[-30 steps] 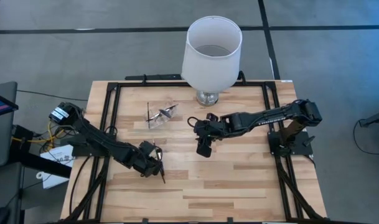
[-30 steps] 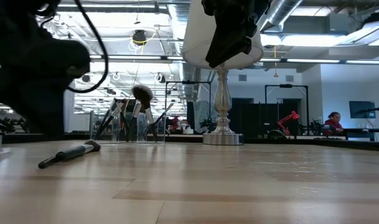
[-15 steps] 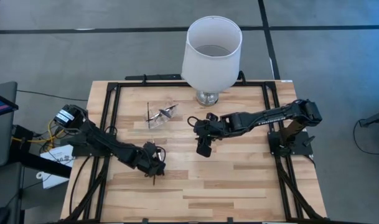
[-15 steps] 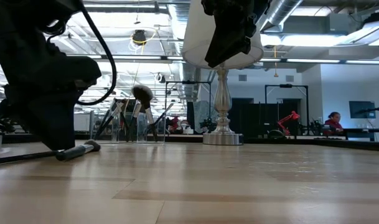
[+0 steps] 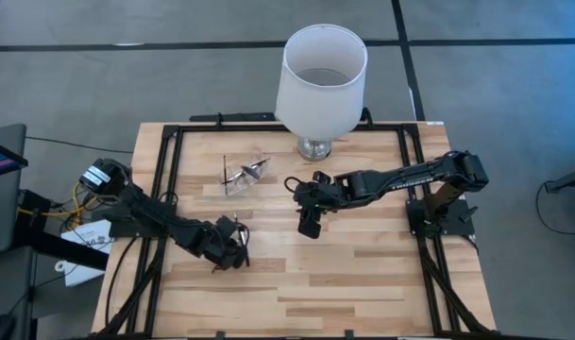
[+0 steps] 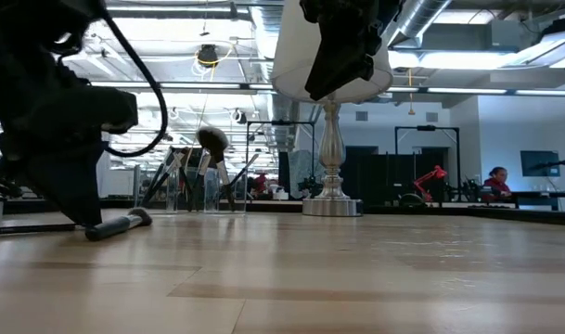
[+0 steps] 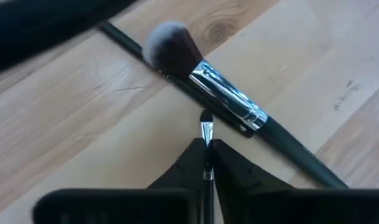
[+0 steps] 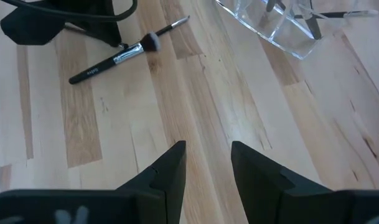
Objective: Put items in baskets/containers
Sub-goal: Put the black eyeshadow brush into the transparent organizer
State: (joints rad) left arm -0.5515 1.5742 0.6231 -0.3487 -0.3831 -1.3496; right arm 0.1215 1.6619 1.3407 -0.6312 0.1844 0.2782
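Note:
My left gripper (image 5: 232, 255) is low over the table's near left part, shut on a thin brush whose small tip (image 7: 206, 124) sticks out past the fingers. Just beyond it a larger brush (image 7: 221, 99) with a silver ferrule and a dark, pale-tipped head lies flat on the wood (image 6: 115, 224). Another thin dark handle (image 7: 122, 40) lies behind it. The clear container (image 5: 242, 176) stands on the table's far left part with several brushes in it (image 6: 203, 176). My right gripper (image 5: 311, 225) hangs open above the table's middle (image 8: 208, 163). My left gripper (image 7: 206, 148) pinches the thin brush between its two fingers, just behind the silver ferrule (image 7: 206, 134). The brush runs along the fingers and its bristle tip pokes out beyond them, close to the larger brush. Whether the thin brush touches the table, I cannot tell.
A large white lampshade (image 5: 322, 80) on a silver metal base (image 6: 331, 199) stands at the far middle of the table. A black frame (image 5: 174, 161) runs along the table's edges. Bare wood (image 5: 363, 274) spreads over the near right part. A person (image 6: 495, 181) sits far off in the room.
My left gripper has come down to the table beside the larger brush and then shifted slightly toward the left edge, closing on the thin brush. The larger brush has kept its place.

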